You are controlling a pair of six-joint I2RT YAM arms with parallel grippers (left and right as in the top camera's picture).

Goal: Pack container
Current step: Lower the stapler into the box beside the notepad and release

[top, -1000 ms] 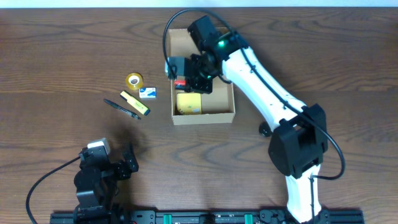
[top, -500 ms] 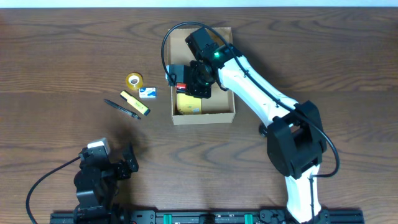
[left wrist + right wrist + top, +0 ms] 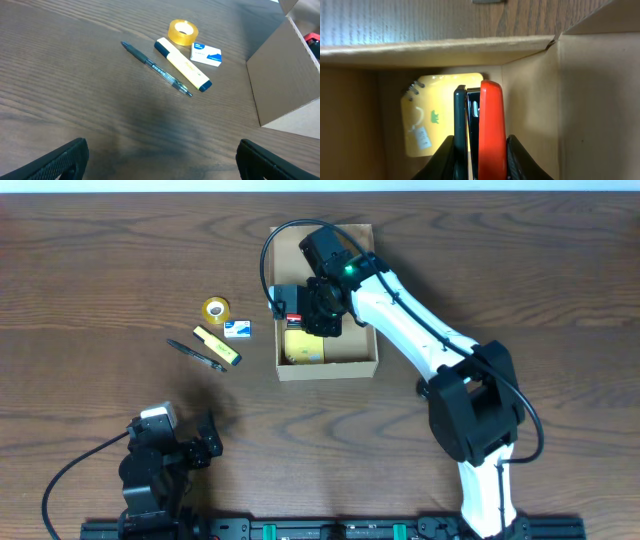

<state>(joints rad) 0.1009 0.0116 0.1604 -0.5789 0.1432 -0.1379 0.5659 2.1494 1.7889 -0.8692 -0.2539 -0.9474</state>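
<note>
- The container stands open at the far middle of the table, with a yellow spiral pad lying in its near left corner
- The right gripper is down inside it, jaws narrow and clamped on a red and black tool, likely a stapler, held above the pad and close to the left wall
- Released before it rests flat, the tool could tip on edge or knock the wall
- A sideways move could snag the cardboard and drag the box into the tape roll, highlighter, pen and small white box just left of it
- The left gripper hangs wide and empty at the near left, too far off to steady anything
</note>
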